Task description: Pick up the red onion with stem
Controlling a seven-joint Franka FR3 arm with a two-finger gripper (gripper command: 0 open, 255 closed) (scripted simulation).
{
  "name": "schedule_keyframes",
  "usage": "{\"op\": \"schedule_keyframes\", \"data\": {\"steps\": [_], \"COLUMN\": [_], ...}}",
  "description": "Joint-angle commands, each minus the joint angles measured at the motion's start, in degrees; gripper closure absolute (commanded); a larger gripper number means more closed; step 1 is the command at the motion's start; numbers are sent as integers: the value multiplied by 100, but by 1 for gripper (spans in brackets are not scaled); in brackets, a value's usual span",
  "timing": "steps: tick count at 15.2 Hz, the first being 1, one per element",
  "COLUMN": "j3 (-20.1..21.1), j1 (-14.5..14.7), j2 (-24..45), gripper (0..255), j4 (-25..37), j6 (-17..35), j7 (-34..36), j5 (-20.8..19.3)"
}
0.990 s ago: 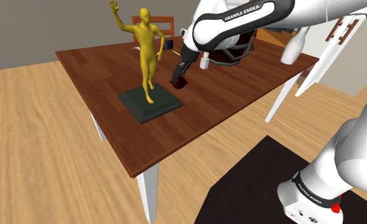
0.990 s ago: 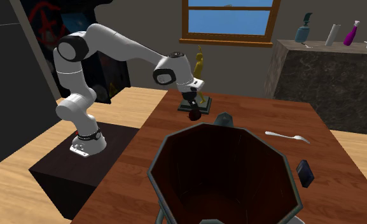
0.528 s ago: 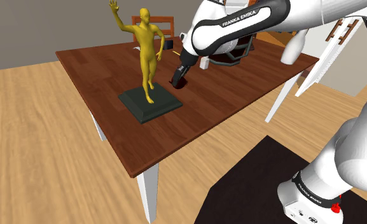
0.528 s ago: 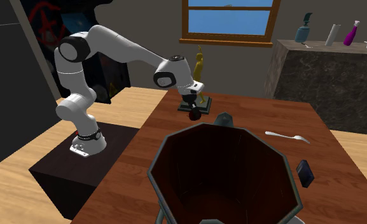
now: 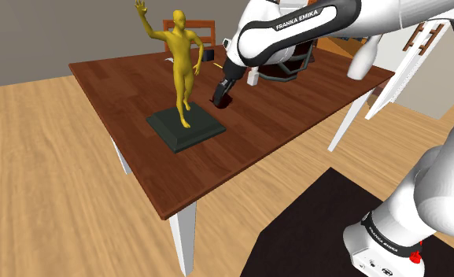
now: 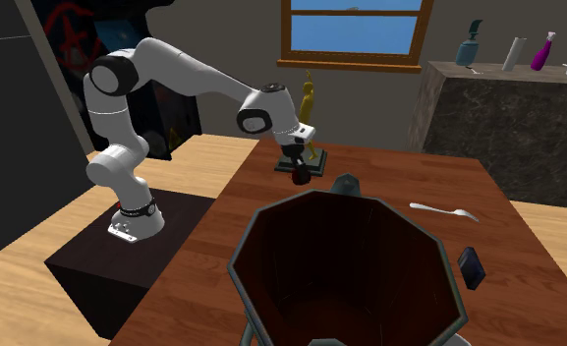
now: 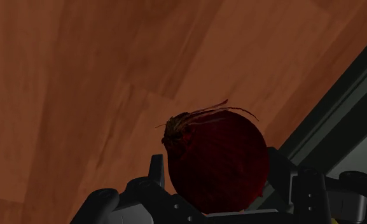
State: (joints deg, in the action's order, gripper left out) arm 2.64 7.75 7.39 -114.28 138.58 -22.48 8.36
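Observation:
A dark red onion [image 7: 217,159] with a dry, wispy stem sits between the two black fingers [image 7: 155,170] of my gripper [image 7: 217,168], which is shut on it. In the shoulder view the gripper [image 5: 221,96] holds the onion [image 5: 219,101] just above the brown wooden table [image 5: 241,149], right beside the statue's base. The second exterior view has the gripper [image 6: 299,173] and the onion [image 6: 300,179] near the table's far side.
A yellow figure statue [image 5: 182,59] stands on a dark square base [image 5: 184,126] close to the gripper. A large dark octagonal bin [image 6: 350,256] fills the near table end, with a white fork [image 6: 443,209] and a small dark flat object [image 6: 471,267] to its right.
The fingers have closed on the onion, and the hand has risen slightly with it. The statue has not moved.

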Motion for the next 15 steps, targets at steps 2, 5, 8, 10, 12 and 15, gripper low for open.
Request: {"op": "schedule_keyframes", "data": {"steps": [2, 5, 8, 10, 12, 15], "j3": [-4, -9, -13, -16, -18, -19], "j1": [2, 0, -2, -3, -5, -6], "j2": [-77, -157, -226, -267, -303, -322], "gripper": [255, 255, 255, 255, 255, 255], "j4": [117, 254, 401, 506, 617, 682], "j6": [-195, -410, -626, -771, -916, -1001], "j7": [38, 71, 101, 121, 141, 152], "j5": [-25, -47, -68, -81, -94, -101]}}
